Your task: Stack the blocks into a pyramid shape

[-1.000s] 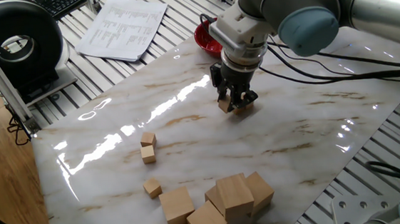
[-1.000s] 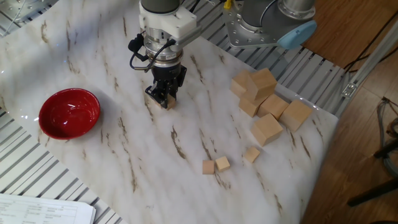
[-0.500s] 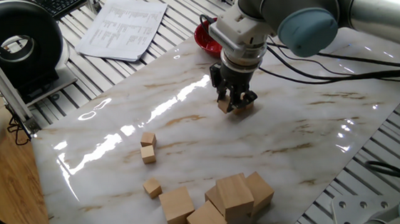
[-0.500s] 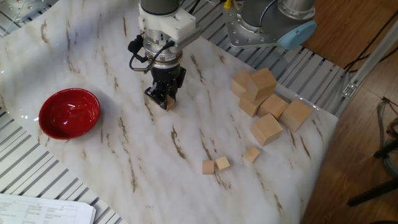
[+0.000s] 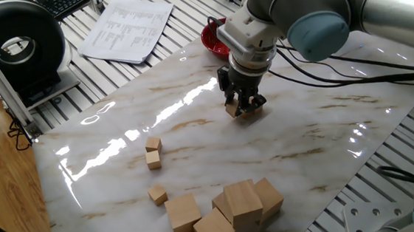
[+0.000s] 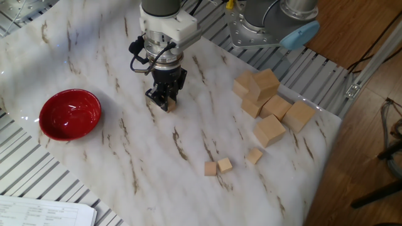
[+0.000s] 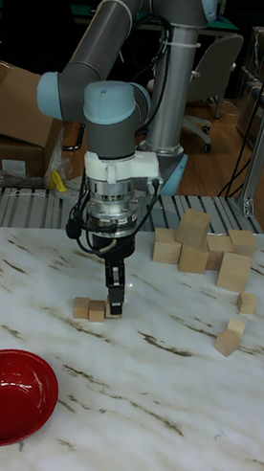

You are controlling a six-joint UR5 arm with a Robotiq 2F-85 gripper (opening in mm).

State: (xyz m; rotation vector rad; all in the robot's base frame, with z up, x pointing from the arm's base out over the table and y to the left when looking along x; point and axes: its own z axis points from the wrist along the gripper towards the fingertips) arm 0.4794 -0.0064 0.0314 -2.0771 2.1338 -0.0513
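Gripper (image 7: 115, 304) is down at marble tabletop (image 7: 177, 383) w/ jaws clamped on a small tan wood cube (image 7: 115, 308), touching two more small cubes (image 7: 89, 308). Three small cubes (image 6: 225, 163) lie apart, near large wood cubes (image 6: 270, 100).

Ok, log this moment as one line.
phase: building base row | gripper: down at small light-wood cubes, jaw state unclear | loose: three small cubes | pyramid: not yet built

The arm reaches down, its hand (image 5: 243, 109) pointing straight down, fingers low at the tabletop.
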